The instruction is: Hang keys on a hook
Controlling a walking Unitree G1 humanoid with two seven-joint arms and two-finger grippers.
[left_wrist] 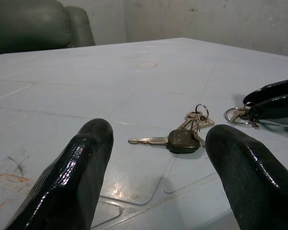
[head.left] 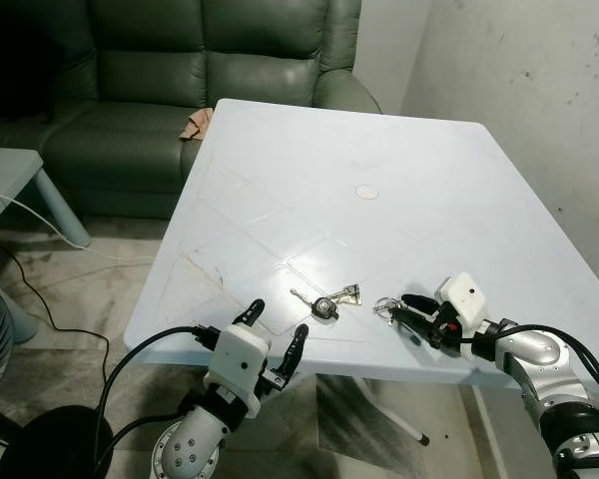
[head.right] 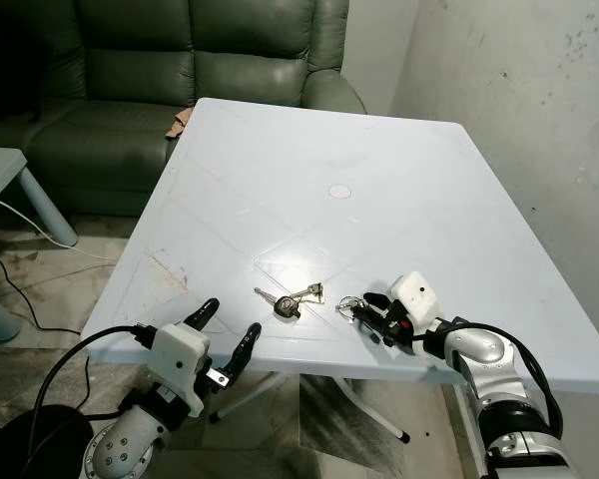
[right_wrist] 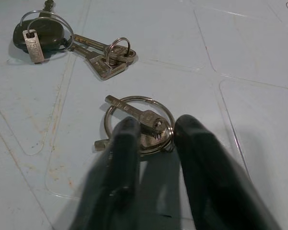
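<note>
Left claw (head.left: 277, 332) spread before keys (head.left: 326, 301), blade pointing left.

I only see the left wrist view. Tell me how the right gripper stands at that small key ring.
Observer: Right wrist view: the right gripper is open, and the near edge of the small key ring lies between its fingertips.
Operator: Now place my left gripper against the table.
Observer: Head view: the left gripper hovers open at the near edge of the table, short of the black-headed key bunch.
</note>
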